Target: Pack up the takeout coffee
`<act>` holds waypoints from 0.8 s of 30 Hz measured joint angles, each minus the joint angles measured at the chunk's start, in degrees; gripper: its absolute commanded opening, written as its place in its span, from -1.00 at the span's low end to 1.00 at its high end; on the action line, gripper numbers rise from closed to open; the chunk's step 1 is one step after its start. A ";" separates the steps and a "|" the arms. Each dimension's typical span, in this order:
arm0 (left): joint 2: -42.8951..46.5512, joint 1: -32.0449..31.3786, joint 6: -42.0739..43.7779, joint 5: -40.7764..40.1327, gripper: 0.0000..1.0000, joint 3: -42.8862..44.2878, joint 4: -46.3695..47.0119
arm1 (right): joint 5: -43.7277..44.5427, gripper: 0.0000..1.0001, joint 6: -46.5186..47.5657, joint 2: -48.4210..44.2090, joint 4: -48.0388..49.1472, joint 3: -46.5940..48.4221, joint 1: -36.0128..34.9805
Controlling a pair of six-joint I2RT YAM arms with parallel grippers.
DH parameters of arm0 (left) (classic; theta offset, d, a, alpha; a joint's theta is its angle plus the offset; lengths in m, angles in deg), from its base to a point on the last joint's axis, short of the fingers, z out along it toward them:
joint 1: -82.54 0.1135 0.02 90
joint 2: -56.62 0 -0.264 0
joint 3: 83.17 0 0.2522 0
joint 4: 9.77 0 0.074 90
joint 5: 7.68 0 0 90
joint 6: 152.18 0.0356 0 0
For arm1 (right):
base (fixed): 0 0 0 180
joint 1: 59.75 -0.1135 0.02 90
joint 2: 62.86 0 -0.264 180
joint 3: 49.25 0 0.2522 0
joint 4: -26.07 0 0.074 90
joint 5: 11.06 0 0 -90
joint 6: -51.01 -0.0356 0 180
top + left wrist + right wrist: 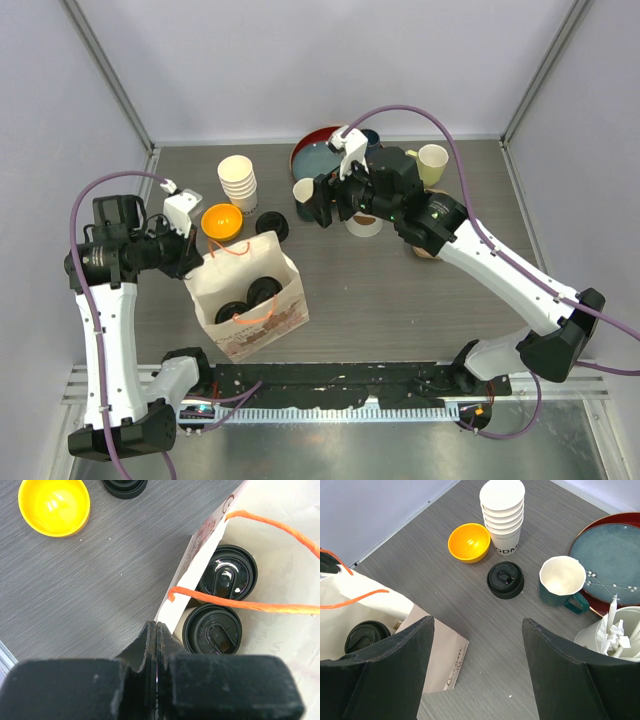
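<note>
Two takeout coffee cups with black sip lids [227,572] [212,629] stand side by side inside an open white paper bag [270,325] with orange cord handles [280,527]. From above, both cups' lids [264,290] [232,312] show in the bag's mouth. My left gripper [156,626] is shut on the bag's left rim [192,262]. My right gripper [477,630] hangs open over bare table right of the bag, with nothing between its fingers [385,670]. One lidded cup [366,636] shows at the left edge of the right wrist view.
A stack of white paper cups [503,512], a yellow bowl [469,542] and a loose black lid [505,580] lie behind the bag. A teal mug [563,582], a blue plate on a red tray [615,545] and a white holder of stirrers [620,630] stand at the right.
</note>
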 measured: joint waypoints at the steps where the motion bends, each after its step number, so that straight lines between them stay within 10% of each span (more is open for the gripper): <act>1: 0.00 0.00 0.00 -0.09 -0.86 0.00 0.00 | -0.02 0.52 -0.04 0.00 0.00 0.00 0.11; 24: 0.28 0.00 -1.40 -0.26 0.27 4.72 -0.52 | 7.17 0.30 0.28 -1.05 -2.21 -0.39 4.39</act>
